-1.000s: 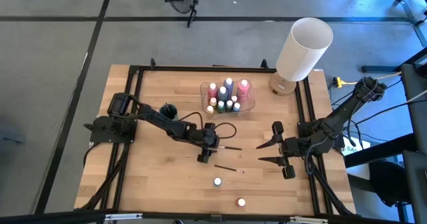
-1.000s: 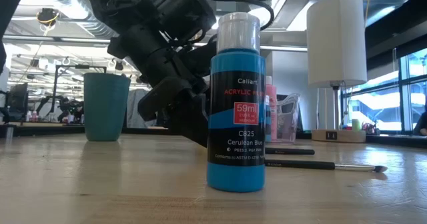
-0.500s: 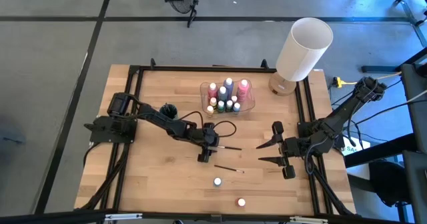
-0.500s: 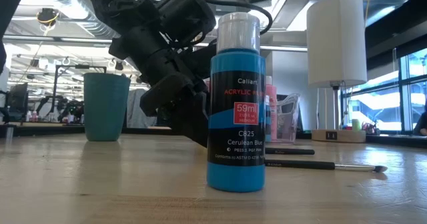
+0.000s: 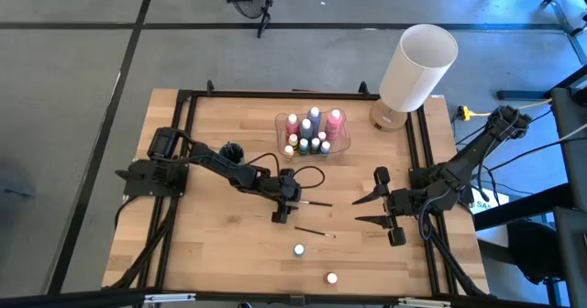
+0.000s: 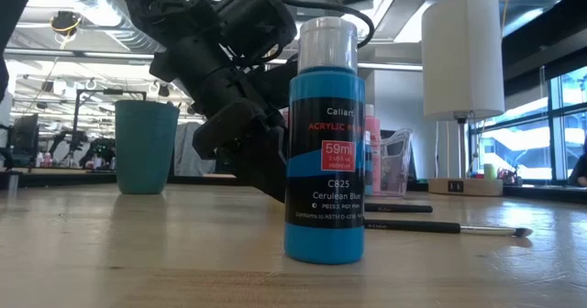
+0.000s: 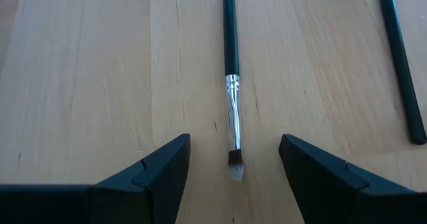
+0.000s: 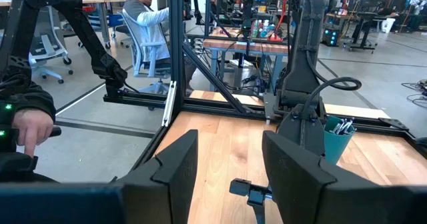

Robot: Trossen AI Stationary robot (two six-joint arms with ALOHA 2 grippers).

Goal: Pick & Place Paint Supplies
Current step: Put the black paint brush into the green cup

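Nothing moved vs earlier frames. Left gripper [image 7: 232, 177] spread, straddling paintbrush [image 7: 230, 51] tip, frame centre in high view. Right gripper [image 5: 373, 209] spread, idle centre-right. To grip well: drop straight, pinch ferrule, keep brush centred. Blue bottle [image 6: 328, 143] bottom centre.

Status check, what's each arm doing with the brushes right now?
Left tool open, straddling a brush. Right tool open, waiting, empty. Second brush alongside, clear.

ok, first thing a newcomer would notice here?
Probably the blue paint bottle standing right in front of the low camera, filling that view. Next, the left gripper, jaws open, straddling a paintbrush mid-table, and the tall white lamp at the far right corner.
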